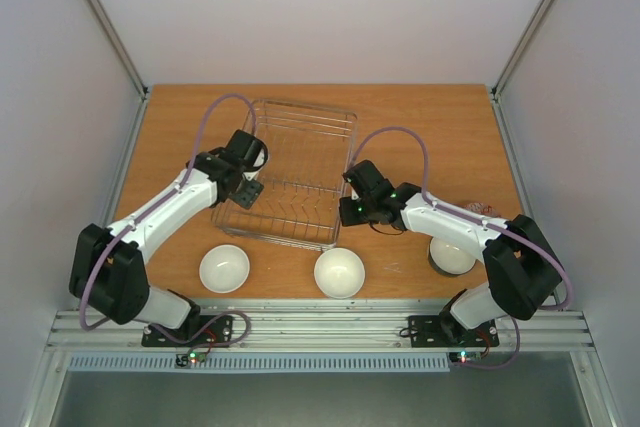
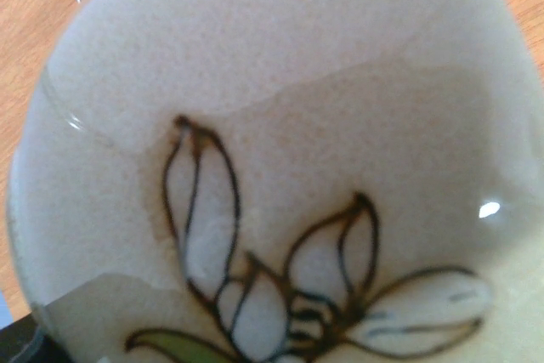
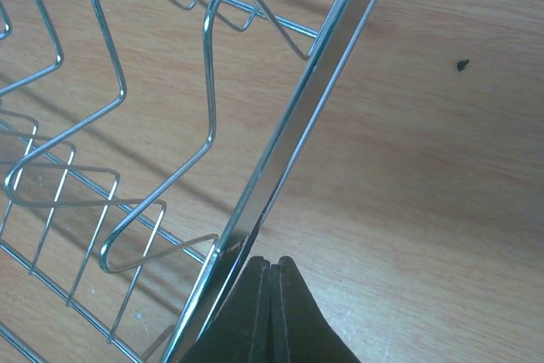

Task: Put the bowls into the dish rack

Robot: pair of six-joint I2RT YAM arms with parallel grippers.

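Right now the left gripper is reaching to the left wall of the dish rack and is gripping a bowl, which is tilting on edge at that wall. Whether the bowl is touching the wire cannot be told from above. From the left wrist, this sprig bowl is filling nearly the whole view, showing its pale inside and a brown-outlined leaf motif with one green leaf. The fingers themselves are hardly showing there, only a dark corner at the lower left.

Across the middle, the rack is sitting on the wooden table, with no bowl lying on its wire floor. Nearer the arm bases, two white bowls are standing upright on the table: the left white bowl just in front of the rack's near left corner, and the middle white bowl just in front of its near right corner.

Further right, the right gripper is hovering at the rack's right rim. Its wrist camera is showing the fingers pressing together with nothing between them, just beside the rim.

Under the right arm, a dark-sided bowl is peeking out, and behind the arm a sliver of a patterned bowl is showing.
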